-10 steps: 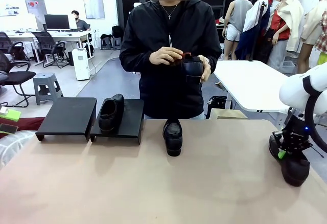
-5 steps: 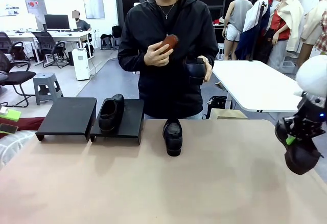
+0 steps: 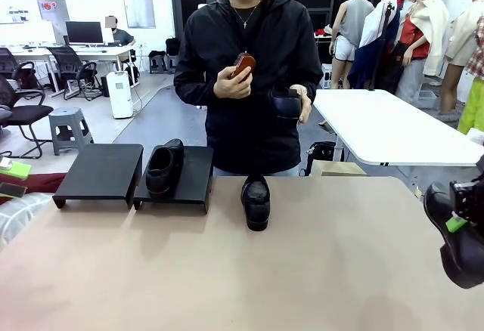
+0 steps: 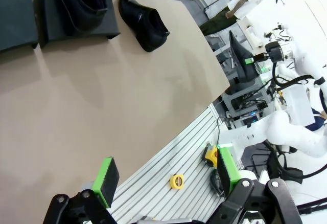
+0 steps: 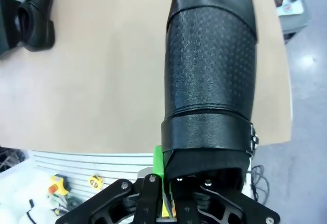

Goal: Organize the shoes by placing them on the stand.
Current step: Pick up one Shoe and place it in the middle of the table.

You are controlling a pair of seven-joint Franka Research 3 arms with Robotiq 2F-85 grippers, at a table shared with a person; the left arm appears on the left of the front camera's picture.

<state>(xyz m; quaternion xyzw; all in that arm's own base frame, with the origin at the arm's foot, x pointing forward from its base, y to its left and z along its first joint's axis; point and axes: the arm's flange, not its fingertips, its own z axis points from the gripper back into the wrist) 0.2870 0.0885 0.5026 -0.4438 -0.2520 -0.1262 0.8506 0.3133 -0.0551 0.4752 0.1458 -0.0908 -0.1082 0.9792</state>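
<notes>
Now | right gripper [image 5: 171, 178] clamped on shoe [image 5: 212, 81], in air by table [image 3: 302, 270] edge; left gripper [image 4: 166, 175] fully spread, empty

Taking in a tan tabletop [image 3: 227, 286] up near, a white table [image 3: 386, 127] far right, a grey stool [image 3: 69, 127] and white appliance [image 3: 119, 94] far left. Spotting a black jacket [image 3: 227, 44] at the far side, a yellow tape measure [image 4: 177, 181] down near.

Left hand [image 4: 166, 175] at the bottom edge, green pads [image 4: 106, 180] wide apart, nothing between. Beyond, brown table [image 4: 102, 96]; top left, black stand [image 4: 47, 14] bearing one shoe [image 4: 82, 1], second shoe [image 4: 144, 19] on the table just beside. Far off, right hand [image 4: 250, 60] clamped on a third shoe [image 4: 239, 63] past the table's edge.
</notes>
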